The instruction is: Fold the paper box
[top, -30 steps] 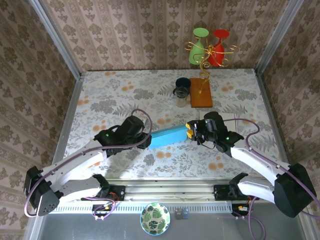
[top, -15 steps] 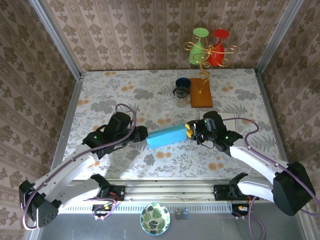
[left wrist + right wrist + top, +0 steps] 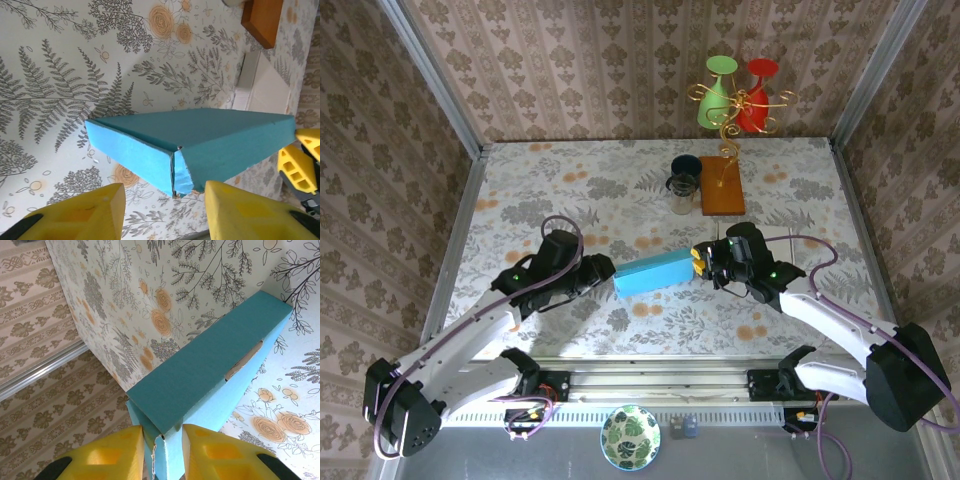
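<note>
Right gripper (image 3: 162, 440) has its yellow fingers (image 3: 110, 455) nipped tight on one end of the blue paper box (image 3: 655, 272). The left gripper (image 3: 165, 202) sits partly open just off the other end, holding nothing. The box is held up over mid-table (image 3: 550, 190) and looks nearly closed, so I'd guess the next move is the left squaring up and pressing that end shut without shoving it.

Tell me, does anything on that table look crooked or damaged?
Only the blue box: one end is pinched by the right hand, and the corner seam facing the open left hand gapes slightly, with a rough edge. Nothing else stands out.
</note>
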Action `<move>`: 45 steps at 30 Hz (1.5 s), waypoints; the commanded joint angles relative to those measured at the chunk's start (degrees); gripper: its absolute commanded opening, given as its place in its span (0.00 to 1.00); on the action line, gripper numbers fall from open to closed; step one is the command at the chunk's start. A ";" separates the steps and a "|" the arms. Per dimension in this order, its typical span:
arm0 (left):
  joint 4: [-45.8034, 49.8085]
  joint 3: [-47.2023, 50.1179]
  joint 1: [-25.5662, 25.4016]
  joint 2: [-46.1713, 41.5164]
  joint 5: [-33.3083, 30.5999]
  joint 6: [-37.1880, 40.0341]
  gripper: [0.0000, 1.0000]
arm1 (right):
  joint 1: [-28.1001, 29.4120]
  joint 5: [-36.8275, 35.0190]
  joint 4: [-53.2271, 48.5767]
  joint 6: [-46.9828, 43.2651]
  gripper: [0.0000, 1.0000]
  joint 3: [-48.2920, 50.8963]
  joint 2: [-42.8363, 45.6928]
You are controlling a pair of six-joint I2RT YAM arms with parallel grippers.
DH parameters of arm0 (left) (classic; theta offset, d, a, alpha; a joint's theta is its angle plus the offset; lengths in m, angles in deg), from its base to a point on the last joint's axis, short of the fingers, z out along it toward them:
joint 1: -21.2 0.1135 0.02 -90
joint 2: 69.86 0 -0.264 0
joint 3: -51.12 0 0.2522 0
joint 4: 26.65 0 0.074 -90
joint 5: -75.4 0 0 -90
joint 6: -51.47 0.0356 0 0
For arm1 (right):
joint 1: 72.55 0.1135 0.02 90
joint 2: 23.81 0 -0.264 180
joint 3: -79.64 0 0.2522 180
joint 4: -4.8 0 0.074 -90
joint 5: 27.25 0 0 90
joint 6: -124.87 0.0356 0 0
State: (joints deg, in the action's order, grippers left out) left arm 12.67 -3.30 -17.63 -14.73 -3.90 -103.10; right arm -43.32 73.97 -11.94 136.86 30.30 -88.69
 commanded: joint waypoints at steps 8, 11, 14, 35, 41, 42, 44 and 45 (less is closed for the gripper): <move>-5.57 2.34 0.57 1.20 3.31 -3.95 0.42 | 0.03 0.48 -5.85 -0.50 0.26 0.24 -1.38; -7.35 3.64 0.63 1.78 4.14 -4.59 0.40 | 0.03 0.56 -6.07 -0.50 0.26 0.24 -1.38; -7.65 4.06 0.60 2.26 4.35 -4.50 0.40 | 0.03 0.73 -6.22 -0.58 0.26 0.28 -1.48; -8.55 9.52 1.02 1.87 4.00 -2.73 0.24 | -0.09 2.34 -17.26 -2.09 0.26 -0.77 -2.18; -10.37 10.49 1.73 3.46 5.45 -1.43 0.17 | -0.21 5.59 -20.76 -2.59 0.21 -0.66 -4.11; -11.10 10.77 1.75 3.67 5.64 -1.51 0.15 | -0.23 5.67 -20.85 -2.71 0.21 -0.72 -3.90; -11.20 10.87 1.81 3.68 5.50 -1.06 0.13 | -0.21 5.23 -21.27 -2.77 0.21 -1.12 -3.08; -11.08 10.76 1.80 3.56 5.36 -0.72 0.12 | -0.16 4.96 -21.36 -2.85 0.20 -1.37 -2.60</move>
State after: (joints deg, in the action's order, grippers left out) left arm -2.48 4.76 -15.84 -13.28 2.15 -105.31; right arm -44.19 76.57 -19.61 134.94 26.92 -89.76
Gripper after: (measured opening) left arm 0.124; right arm 0.208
